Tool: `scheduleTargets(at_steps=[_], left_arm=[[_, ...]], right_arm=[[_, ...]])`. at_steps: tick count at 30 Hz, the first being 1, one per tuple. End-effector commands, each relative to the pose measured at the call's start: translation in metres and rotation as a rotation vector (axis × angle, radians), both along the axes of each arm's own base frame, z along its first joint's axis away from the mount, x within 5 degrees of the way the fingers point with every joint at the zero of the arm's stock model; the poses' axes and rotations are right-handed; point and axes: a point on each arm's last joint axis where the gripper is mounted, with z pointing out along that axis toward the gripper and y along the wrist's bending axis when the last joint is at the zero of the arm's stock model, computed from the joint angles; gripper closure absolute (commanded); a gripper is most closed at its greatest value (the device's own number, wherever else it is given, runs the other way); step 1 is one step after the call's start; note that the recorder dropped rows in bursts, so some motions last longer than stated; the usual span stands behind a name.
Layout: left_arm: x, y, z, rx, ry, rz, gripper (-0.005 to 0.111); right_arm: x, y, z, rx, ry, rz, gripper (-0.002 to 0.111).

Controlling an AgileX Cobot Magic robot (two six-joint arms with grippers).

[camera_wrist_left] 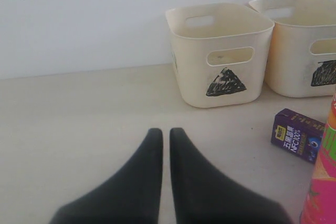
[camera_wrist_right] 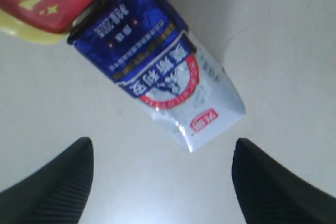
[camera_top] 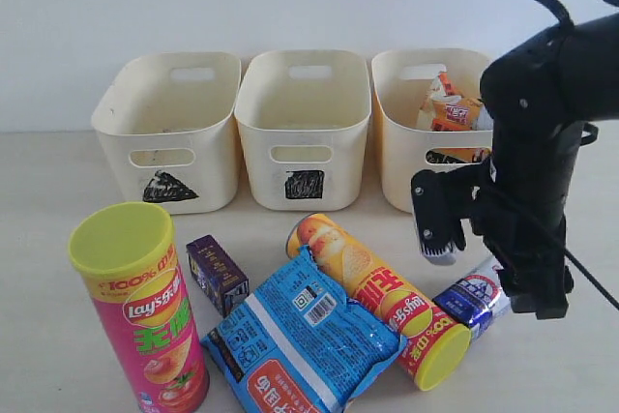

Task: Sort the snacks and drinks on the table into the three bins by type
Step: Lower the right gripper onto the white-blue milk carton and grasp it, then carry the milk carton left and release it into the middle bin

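Blue-and-white carton (camera_wrist_right: 168,77) flat on table (camera_top: 48,191), touching yellow-red tube (camera_top: 382,297) near its lid, partly hidden behind arm in exterior view, right gripper (camera_wrist_right: 161,145) spread wide above it, left gripper (camera_wrist_left: 165,132) pinched closed, right-hand bin (camera_top: 401,152) mark mostly obscured.

**Sorting scene, exterior view.** Three cream tubs stand in a row at the back of the beige table (camera_top: 58,181).

- **Landmark:** the square-marked bin (camera_top: 338,176), in the middle of the row.
- **Left of it, just beside:** the triangle-marked bin (camera_top: 208,166).
- **Right of it, just beside:** the third bin (camera_top: 397,162). Its mark is mostly hidden, and it holds the orange-black-white bag (camera_top: 455,111).
- **In front of the landmark:** the yellow-red chip tube (camera_top: 372,289) lies on its side, lid end farthest from the bin. The blue crinkly bag (camera_top: 300,340) lies flat, its edge against that tube.
- **Front-left:** the dark purple carton (camera_top: 218,275) lies down. Farther out, the pink chip tube (camera_top: 145,321) stands upright with its yellow-green lid on.
- **Front-right:** the blue-and-white carton (camera_top: 474,295) lies flat, touching the yellow-red tube's lid end.
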Motion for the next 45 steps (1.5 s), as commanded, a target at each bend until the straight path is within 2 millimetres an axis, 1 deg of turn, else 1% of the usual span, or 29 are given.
scheduleTargets(at_steps=[1,7,12,21,22,24,28,29,33,37,40,45], left_arm=[[0.000,0.000,0.001,-0.015,-0.007,0.004,0.103],[0.000,0.000,0.001,-0.015,-0.007,0.004,0.103],[0.000,0.000,0.001,-0.015,-0.007,0.004,0.103],[0.000,0.000,0.001,-0.015,-0.007,0.004,0.103],[0.000,0.000,0.001,-0.015,-0.007,0.004,0.103],[0.000,0.000,0.001,-0.015,-0.007,0.004,0.103],[0.000,0.000,0.001,-0.015,-0.007,0.004,0.103],[0.000,0.000,0.001,-0.015,-0.007,0.004,0.103],[0.000,0.000,0.001,-0.015,-0.007,0.004,0.103],[0.000,0.000,0.001,-0.015,-0.007,0.004,0.103],[0.000,0.000,0.001,-0.015,-0.007,0.004,0.103],[0.000,0.000,0.001,-0.015,-0.007,0.004,0.103]], right_arm=[[-0.002,0.002,-0.009,0.015,-0.055,0.168,0.042],[-0.003,0.004,-0.019,0.039,-0.102,0.290,0.042],[-0.002,0.005,-0.025,0.046,-0.109,0.299,0.042],[-0.001,0.006,-0.052,0.026,-0.029,0.296,0.042],[-0.001,0.006,-0.055,0.024,-0.022,0.291,0.045],[-0.001,0.006,-0.055,0.028,-0.020,0.264,0.059],[-0.001,0.006,-0.054,0.031,-0.025,0.260,0.106],[-0.001,0.006,-0.053,0.028,-0.024,0.255,0.108],[-0.003,0.003,-0.042,0.003,-0.017,0.255,0.107],[-0.004,0.000,-0.017,-0.015,-0.035,0.245,0.107],[-0.005,-0.003,0.008,-0.024,-0.077,0.241,0.107],[-0.003,-0.002,0.063,0.030,-0.243,0.230,0.107]])
